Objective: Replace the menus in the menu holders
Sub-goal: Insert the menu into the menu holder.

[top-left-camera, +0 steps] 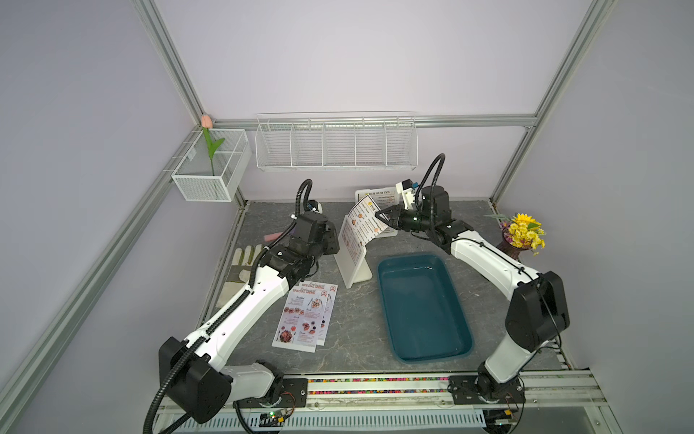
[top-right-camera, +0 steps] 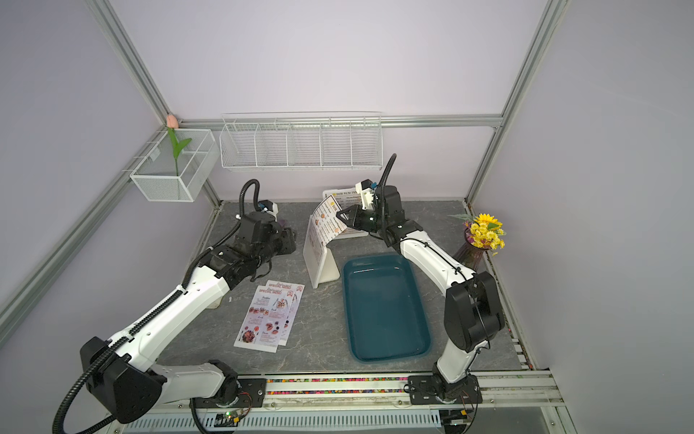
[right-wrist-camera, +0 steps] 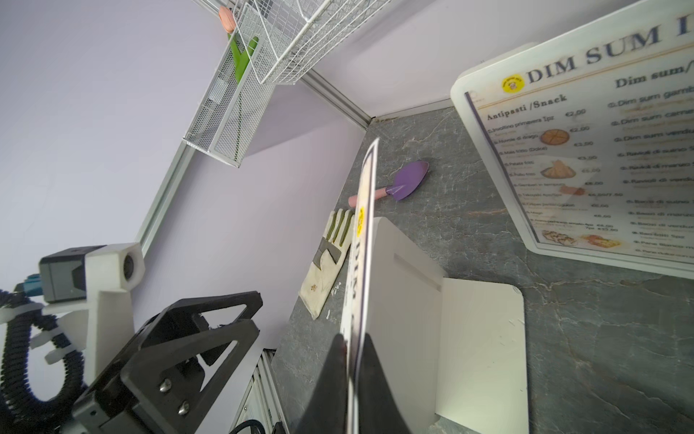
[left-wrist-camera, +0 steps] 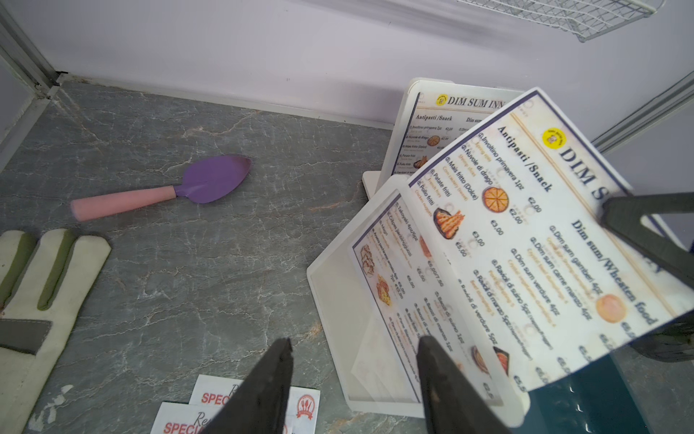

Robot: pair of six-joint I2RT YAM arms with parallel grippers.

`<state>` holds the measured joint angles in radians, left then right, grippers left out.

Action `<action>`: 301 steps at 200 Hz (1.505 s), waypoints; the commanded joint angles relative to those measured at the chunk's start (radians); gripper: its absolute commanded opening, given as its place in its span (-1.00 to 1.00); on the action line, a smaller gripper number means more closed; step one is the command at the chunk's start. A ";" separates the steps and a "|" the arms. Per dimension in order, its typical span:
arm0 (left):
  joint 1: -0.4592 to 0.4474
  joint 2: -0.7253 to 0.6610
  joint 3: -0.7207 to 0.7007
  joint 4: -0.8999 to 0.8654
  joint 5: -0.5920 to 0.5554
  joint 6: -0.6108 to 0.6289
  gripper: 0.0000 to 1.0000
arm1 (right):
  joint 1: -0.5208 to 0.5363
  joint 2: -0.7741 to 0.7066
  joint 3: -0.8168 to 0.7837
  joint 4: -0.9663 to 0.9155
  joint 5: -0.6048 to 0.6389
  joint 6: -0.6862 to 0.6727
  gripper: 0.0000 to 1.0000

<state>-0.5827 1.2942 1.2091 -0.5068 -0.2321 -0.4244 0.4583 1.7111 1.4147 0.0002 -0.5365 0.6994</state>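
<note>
Two sheets point(top-left-camera: 306, 317) headed in red "SPECIAL MENU" lie overlapped and flat on the bench point(top-left-camera: 356, 338), lower centre in both top views. The rear holder point(top-left-camera: 375, 195), upper centre by the wall, reads "DIM SUM INN", "Antipasti /Snack". The near holder point(top-left-camera: 353, 272) stands mid-frame. Its menu point(top-left-camera: 366, 221), with the same heading, is bent over, upper part out and lower part inside. The right pincer point(right-wrist-camera: 355, 340) is clamped on that menu's edge. The left pincer point(left-wrist-camera: 355, 340) stands parted and empty, just beside the near holder. The teal tray point(top-left-camera: 420, 312) sits near the holder. Bare marbled grey bench separates sheets and tray. The walls are lilac.
</note>
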 commanded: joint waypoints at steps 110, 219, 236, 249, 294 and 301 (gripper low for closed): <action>-0.007 -0.030 0.001 -0.004 -0.019 -0.002 0.12 | 0.084 -0.059 -0.031 -0.037 0.048 -0.061 -0.70; -0.007 -0.038 -0.006 -0.006 -0.020 -0.004 0.12 | 0.149 0.013 0.029 -0.131 0.083 -0.132 -0.60; -0.007 -0.038 -0.006 -0.007 -0.019 -0.004 0.12 | 0.148 0.006 0.044 -0.152 0.088 -0.149 -0.53; -0.007 -0.042 -0.008 -0.007 -0.021 -0.004 0.12 | 0.145 -0.004 0.059 -0.172 0.102 -0.167 -0.44; -0.009 -0.049 -0.010 -0.009 -0.024 -0.003 0.12 | 0.110 0.004 0.156 -0.260 0.091 -0.221 -0.21; -0.008 -0.049 -0.010 -0.010 -0.025 -0.002 0.12 | 0.104 0.008 0.167 -0.270 0.086 -0.225 -0.21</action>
<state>-0.5850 1.2678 1.2079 -0.5068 -0.2390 -0.4244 0.5873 1.7134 1.5318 -0.2150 -0.4419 0.5228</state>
